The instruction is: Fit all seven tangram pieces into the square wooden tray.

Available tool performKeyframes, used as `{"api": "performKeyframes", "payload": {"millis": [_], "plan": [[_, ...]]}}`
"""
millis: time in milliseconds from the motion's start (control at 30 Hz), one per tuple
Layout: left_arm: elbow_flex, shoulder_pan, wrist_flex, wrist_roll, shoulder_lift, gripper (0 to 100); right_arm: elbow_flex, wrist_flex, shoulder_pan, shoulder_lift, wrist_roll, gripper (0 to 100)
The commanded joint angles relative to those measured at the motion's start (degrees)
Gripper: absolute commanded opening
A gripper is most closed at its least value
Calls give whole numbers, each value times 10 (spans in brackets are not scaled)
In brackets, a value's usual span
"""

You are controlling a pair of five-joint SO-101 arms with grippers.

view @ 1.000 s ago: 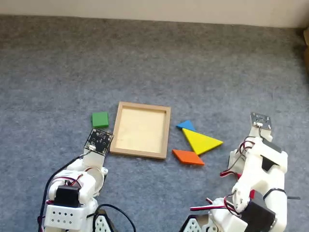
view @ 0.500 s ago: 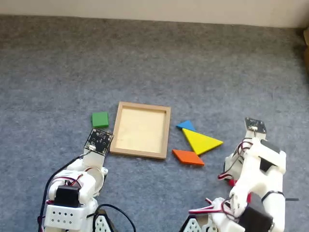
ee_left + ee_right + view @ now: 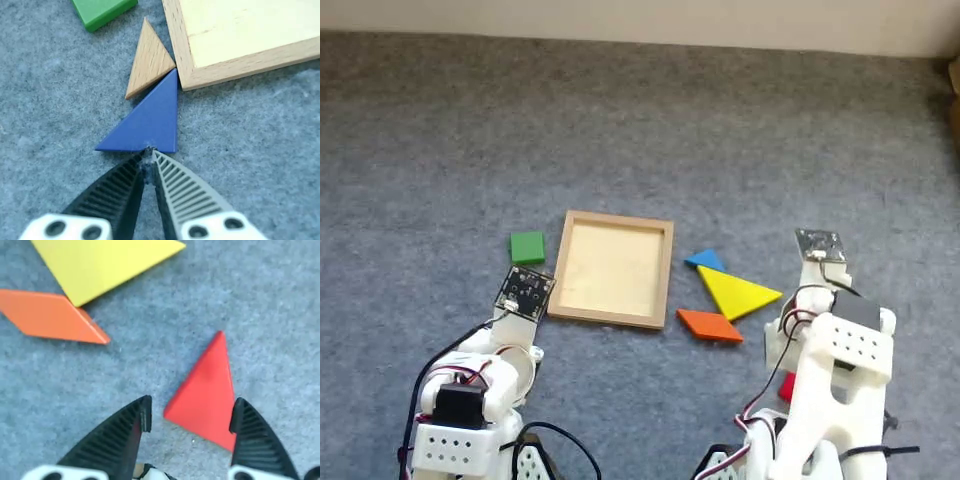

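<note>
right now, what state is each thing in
left gripper, shut
right gripper, open
square wooden tray, empty
green square, outside tray
wooden triangle, outside, at tray corner
dark blue triangle, outside, at left gripper's tip
light blue triangle, outside tray
yellow triangle, outside tray
orange parallelogram, outside tray
red triangle, outside, straddled by right gripper

The place looked like a robotics lab or hobby bench. 2 white arms, the left arm (image 3: 470, 395) and the right arm (image 3: 840, 370), trailed bare red and black wires over a grey felt-like cover (image 3: 620, 120), where a wooden tray (image 3: 610, 318) lay. A pale wall (image 3: 620, 18) ran behind.
</note>
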Motion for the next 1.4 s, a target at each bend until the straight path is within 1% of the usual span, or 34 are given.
{"api": "performKeyframes", "payload": {"millis": [0,133,333,567,633,733,800,1033,1133,1233,1367], "plan": [[11,0,4,-2,-22,7,19,0,-7,-19,55,307],[11,0,4,-2,-22,7,93,-59,-9,-21,72,373],[11,0,4,-2,-22,7,168,-131,-7,-21,85,375],[11,0,4,-2,-22,7,182,-172,9,-20,87,375],[11,0,4,-2,-22,7,182,-174,19,-19,107,352],[11,0,4,-2,-22,7,196,-175,33,-19,141,283],[11,0,4,-2,-22,7,204,-181,35,-19,149,266],[11,0,4,-2,-22,7,210,-187,36,-25,147,259],[11,0,4,-2,-22,7,208,-185,36,-25,126,223],[11,0,4,-2,-22,7,166,-176,36,-26,109,217],[11,0,4,-2,-22,7,109,-125,34,-26,108,217]]}}
